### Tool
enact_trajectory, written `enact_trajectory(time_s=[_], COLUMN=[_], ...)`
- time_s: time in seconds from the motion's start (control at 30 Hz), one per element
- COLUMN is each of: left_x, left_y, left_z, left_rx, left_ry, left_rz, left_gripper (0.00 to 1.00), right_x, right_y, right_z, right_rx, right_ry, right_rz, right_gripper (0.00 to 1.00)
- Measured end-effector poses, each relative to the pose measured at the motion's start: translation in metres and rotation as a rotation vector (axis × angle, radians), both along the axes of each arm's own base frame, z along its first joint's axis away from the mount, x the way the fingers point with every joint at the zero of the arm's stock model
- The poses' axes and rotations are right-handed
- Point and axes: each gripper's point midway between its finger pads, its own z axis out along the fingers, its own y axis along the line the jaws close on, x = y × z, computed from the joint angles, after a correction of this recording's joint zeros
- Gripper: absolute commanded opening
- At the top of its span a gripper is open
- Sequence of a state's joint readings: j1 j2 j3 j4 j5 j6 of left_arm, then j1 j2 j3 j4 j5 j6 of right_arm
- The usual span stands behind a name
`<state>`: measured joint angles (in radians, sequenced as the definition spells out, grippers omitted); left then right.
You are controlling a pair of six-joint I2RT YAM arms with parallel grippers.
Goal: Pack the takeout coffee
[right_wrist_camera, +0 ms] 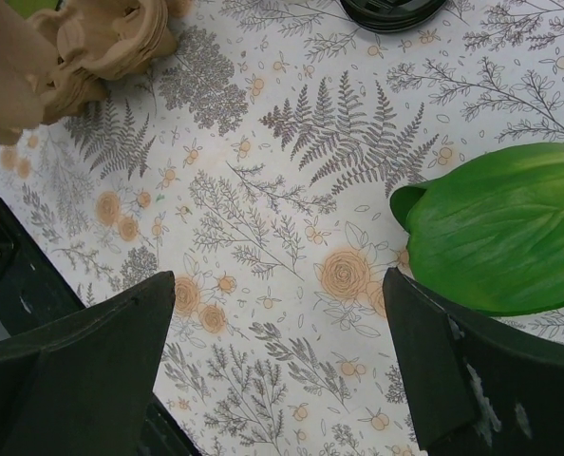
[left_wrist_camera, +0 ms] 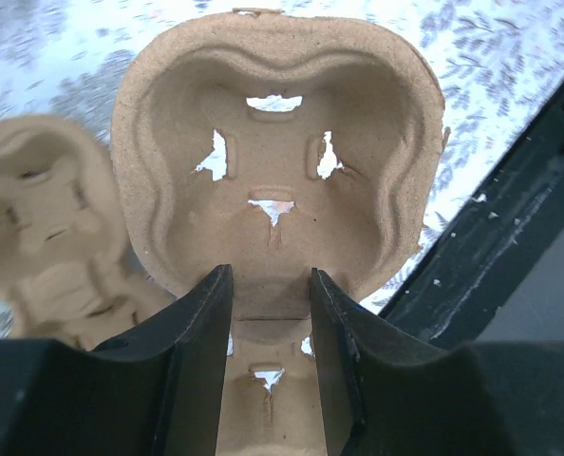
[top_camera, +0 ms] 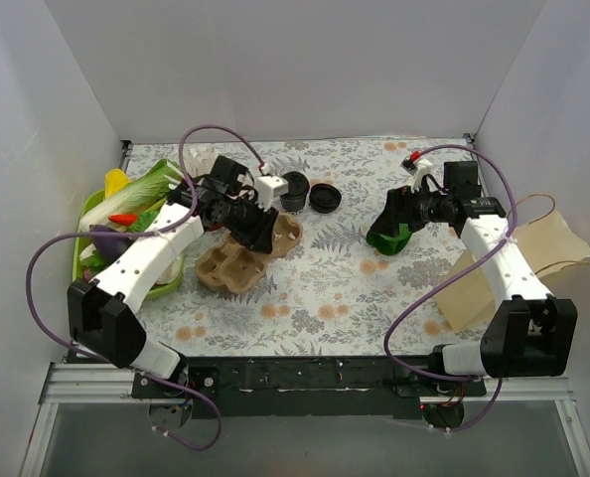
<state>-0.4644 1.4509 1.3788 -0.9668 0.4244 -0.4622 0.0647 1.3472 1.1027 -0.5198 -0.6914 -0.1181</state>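
The takeout coffee (top_camera: 293, 190), a small cup with a black top, stands at the back middle of the table. My left gripper (top_camera: 256, 225) (left_wrist_camera: 271, 275) is shut on a brown pulp cup carrier (top_camera: 273, 233) (left_wrist_camera: 272, 142), pinching the ridge between its wells and holding it tilted just in front of the cup. My right gripper (top_camera: 387, 225) (right_wrist_camera: 277, 285) hangs open over the flowered cloth, with nothing between its fingers. It is off to the right, well apart from the cup.
A loose black lid (top_camera: 325, 198) (right_wrist_camera: 391, 9) lies right of the cup. A second pulp carrier (top_camera: 227, 270) (left_wrist_camera: 45, 228) rests on the cloth. A green leaf (top_camera: 389, 239) (right_wrist_camera: 500, 228) lies beside the right fingers. A vegetable basket (top_camera: 166, 282) stands left, a paper bag (top_camera: 533, 248) right.
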Motion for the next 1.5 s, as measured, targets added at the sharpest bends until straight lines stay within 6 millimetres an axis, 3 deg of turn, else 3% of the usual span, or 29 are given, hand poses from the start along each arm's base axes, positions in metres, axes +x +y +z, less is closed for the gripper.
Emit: enact_trajectory(time_s=[0.13,0.37,0.5,0.7,0.77,0.87,0.9,1.03,1.17,1.33,1.5], left_x=[-0.013,-0.020,-0.013,-0.033,-0.046,-0.059,-0.062,-0.069,-0.072,-0.050,-0.031], left_y=[-0.034,-0.074,-0.075,-0.044,-0.031,-0.012,-0.007,0.000,-0.008,-0.044,-0.072], left_z=[-0.012,-0.062,-0.091,-0.112,-0.112,-0.112,-0.112,-0.111,-0.103,-0.059,-0.028], left_rx=[-0.011,0.019,0.061,0.142,0.158,0.187,0.196,0.207,0.162,0.024,-0.079], left_ry=[0.052,0.167,0.200,0.196,0.184,0.141,0.132,0.111,0.119,0.059,0.019], left_rz=[-0.105,-0.173,-0.143,-0.121,-0.130,-0.146,-0.152,-0.195,-0.234,-0.257,-0.251], left_gripper=[0.00,0.00,0.00,0.00,0.00,0.21,0.33,0.51,0.68,0.69,0.70], right_x=[-0.003,-0.016,-0.024,-0.033,-0.035,-0.035,-0.035,-0.036,-0.033,-0.036,-0.056], right_y=[-0.003,-0.009,-0.012,-0.017,-0.018,-0.022,-0.023,-0.035,-0.056,-0.094,-0.136], right_z=[0.003,0.029,0.037,0.043,0.053,0.077,0.085,0.116,0.145,0.180,0.201], right_rx=[-0.026,-0.064,-0.080,-0.128,-0.150,-0.185,-0.198,-0.272,-0.379,-0.521,-0.685], right_ry=[-0.009,-0.107,-0.139,-0.174,-0.200,-0.265,-0.285,-0.348,-0.409,-0.456,-0.459], right_rz=[0.003,0.006,0.008,0.051,0.070,0.090,0.094,0.070,-0.012,-0.168,-0.309], right_gripper=[0.98,0.98,0.98,0.98,0.98,0.98,0.98,0.98,0.98,0.98,0.98])
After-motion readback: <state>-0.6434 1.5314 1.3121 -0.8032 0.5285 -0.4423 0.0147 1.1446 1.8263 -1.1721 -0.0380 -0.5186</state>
